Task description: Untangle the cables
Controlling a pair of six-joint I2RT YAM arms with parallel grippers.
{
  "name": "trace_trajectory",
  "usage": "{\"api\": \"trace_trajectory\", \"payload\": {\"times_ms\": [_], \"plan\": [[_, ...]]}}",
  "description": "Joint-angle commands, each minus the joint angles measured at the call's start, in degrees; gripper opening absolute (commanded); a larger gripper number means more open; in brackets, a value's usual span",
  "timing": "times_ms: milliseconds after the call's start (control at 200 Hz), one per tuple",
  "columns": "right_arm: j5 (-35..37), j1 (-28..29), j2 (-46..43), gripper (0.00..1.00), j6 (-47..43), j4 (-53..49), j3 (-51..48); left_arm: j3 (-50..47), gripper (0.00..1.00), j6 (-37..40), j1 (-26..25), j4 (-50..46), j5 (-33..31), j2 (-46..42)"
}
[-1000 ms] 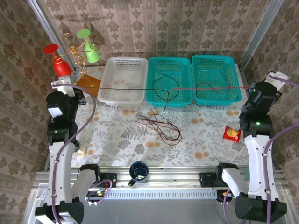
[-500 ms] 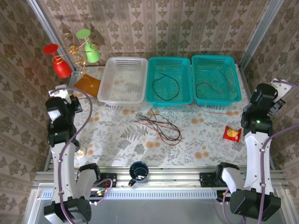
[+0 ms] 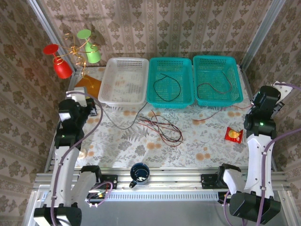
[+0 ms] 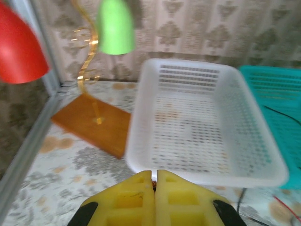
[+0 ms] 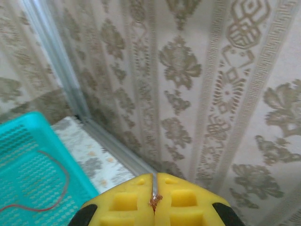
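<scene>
1. Left gripper [image 4: 154,176] — jaws pressed shut; black cable [image 3: 123,126] runs up to them near the surface's [image 3: 117,141] left edge, grip unconfirmed.
2. Right gripper [image 5: 154,179] — jaws pinched on red cable [image 3: 218,113] by the right edge.
3. Cables [image 3: 162,126] — knot at surface centre. Risk: pulling apart may cinch it or slip a strand.

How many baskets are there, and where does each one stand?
3. They stand in one row at the far side: a white basket on the left, a teal basket in the middle, and a second teal basket on the right.
</scene>
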Motion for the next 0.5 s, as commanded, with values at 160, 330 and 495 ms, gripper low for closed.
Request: {"api": "trace_trajectory", "payload": {"times_ms": [160, 330, 495], "plan": [[-15.9, 3.9, -0.6, 0.00, 6.5, 2.7, 13.1, 9.9, 0.00, 4.6, -15.3, 1.8, -8.3, 2.1], [-15.3, 11.3, 4.7, 0.00, 4.3, 8.3, 22.1, 12.8, 0.00, 6.6, -24.7, 5.0, -11.5, 5.7], [-13.6, 15.0, 12.3, 0.00, 0.8, 13.1, 31.3, 15.5, 0.00, 15.3, -37.4, 4.5, -22.9, 11.9]]}}
